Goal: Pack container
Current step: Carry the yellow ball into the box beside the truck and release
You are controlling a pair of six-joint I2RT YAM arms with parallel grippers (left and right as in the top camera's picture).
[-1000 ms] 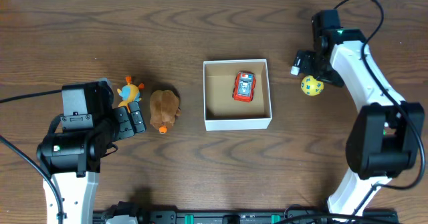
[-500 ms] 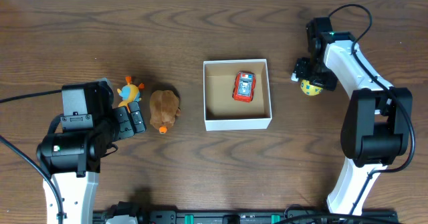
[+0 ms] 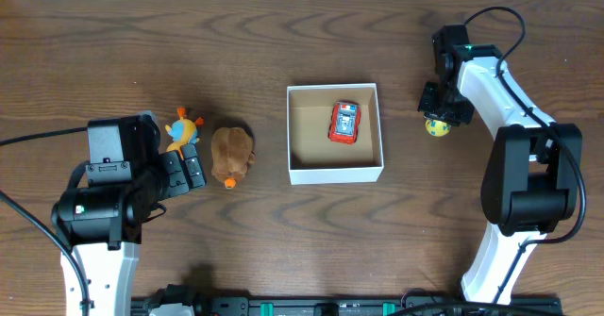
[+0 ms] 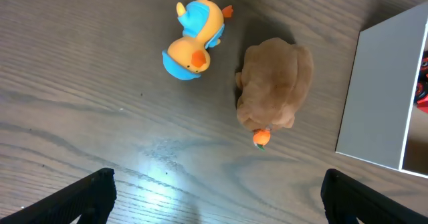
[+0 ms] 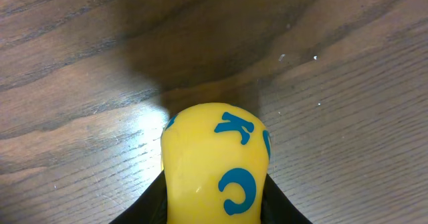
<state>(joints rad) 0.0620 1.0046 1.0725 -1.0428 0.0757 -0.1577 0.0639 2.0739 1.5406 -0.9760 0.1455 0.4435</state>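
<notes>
We are pinching the likely light, slick ball [image 5: 214,150] by its flanks in the right gripper [image 5: 215,210], three o'clock of the container [image 3: 335,175], left gripper [image 4: 221,194] gaping.

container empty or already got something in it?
Not empty: one red toy car lies inside the container, near its right wall. Rest of the floor is bare.

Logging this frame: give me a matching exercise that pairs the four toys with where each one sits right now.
Toys:
1. red car
2. yellow ball
3. brown plush
4. blue-and-orange duck

Places:
A. farthest left of the four
B. inside the container
C. clamped in the right tool
D. on the wood just left of the container

Pairs: 1-B; 2-C; 3-D; 4-A
</notes>
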